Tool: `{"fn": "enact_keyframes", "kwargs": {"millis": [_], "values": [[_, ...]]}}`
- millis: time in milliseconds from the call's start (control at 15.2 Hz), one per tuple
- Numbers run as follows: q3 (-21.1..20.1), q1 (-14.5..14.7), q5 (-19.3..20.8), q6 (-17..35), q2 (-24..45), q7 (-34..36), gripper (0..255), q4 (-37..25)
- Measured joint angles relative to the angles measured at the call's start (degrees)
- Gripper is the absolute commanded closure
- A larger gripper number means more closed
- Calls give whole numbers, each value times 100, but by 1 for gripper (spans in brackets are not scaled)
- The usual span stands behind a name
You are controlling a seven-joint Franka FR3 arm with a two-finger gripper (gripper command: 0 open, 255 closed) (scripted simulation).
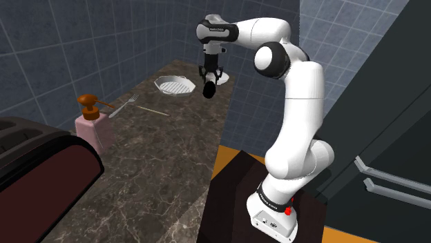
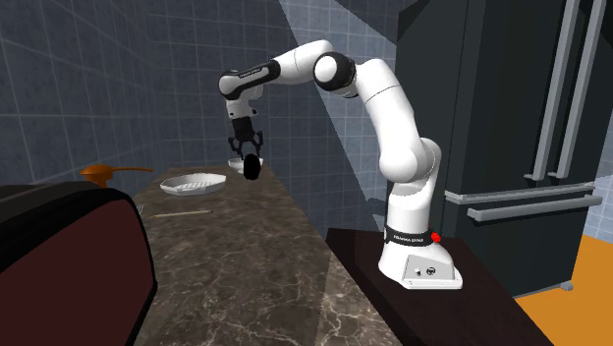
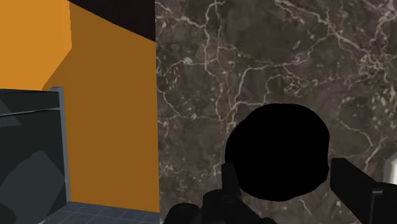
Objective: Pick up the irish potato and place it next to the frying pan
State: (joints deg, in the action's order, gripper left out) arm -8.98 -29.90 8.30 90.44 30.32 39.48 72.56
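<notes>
The potato (image 1: 209,89) is drawn as a plain black oval. It hangs above the far end of the dark marble counter (image 1: 166,159), clasped between the fingers of my gripper (image 1: 210,79). In the wrist view the potato (image 3: 277,151) sits between the two fingers (image 3: 349,183) of the gripper (image 3: 280,178), over the marble near the counter's edge. The frying pan (image 1: 174,85) is a pale ribbed dish lying on the counter just to the shoulder view's left of the gripper. From the second exterior view the potato (image 2: 252,168) hangs beside the pan (image 2: 194,182), with the gripper (image 2: 247,154) above it.
A pink soap dispenser (image 1: 92,124) with a brown pump, a fork (image 1: 123,107) and a thin stick (image 1: 153,110) lie on the counter's left side in the shoulder view. A dark red appliance (image 1: 38,169) fills the near corner. The counter edge drops to an orange floor (image 3: 108,108). A black fridge (image 2: 530,118) stands behind the stand.
</notes>
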Motion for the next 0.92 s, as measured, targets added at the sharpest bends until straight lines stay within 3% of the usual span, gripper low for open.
{"fn": "enact_keyframes", "kwargs": {"millis": [924], "values": [[-1, -28, 30, 1010, 75, 95, 255, 832]]}}
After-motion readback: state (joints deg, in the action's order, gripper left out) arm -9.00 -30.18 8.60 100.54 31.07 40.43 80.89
